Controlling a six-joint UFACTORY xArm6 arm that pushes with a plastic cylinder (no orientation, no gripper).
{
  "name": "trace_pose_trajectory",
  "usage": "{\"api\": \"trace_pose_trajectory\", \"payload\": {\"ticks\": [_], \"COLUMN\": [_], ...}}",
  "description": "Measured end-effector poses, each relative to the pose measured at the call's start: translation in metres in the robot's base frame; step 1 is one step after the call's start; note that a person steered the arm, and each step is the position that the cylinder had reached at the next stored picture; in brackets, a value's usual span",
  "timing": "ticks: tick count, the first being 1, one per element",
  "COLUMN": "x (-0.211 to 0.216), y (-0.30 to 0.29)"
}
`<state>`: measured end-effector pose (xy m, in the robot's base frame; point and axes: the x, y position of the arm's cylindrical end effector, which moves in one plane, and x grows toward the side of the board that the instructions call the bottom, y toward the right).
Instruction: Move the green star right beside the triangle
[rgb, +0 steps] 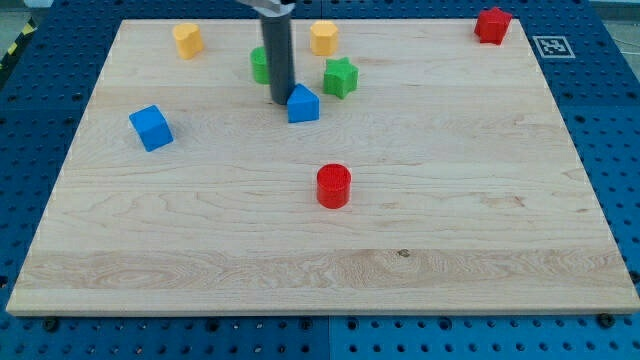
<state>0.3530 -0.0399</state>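
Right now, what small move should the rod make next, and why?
Probably swing my tip around to the green star's top-right, then push it down-left. My tip sits at the blue triangle's left edge, and the star lies apart, up-right of the triangle.

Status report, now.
My tip at blue triangle's left edge. Green star up-right of triangle, small gap. Green block partly hidden behind rod.

My straight dark grey rod enters from the view's top, left of centre, and stands close to upright. My tip sits at surface level in the upper part of the view. Of the rest of my arm, only a light grey piece at the rod's top is visible.
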Motion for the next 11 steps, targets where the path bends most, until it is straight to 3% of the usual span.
{"api": "trace_pose_trajectory", "payload": {"ticks": [4, 5, 11], "x": [-0.042, -0.043, 0.0], "y": [0.016, 0.045, 0.128]}}
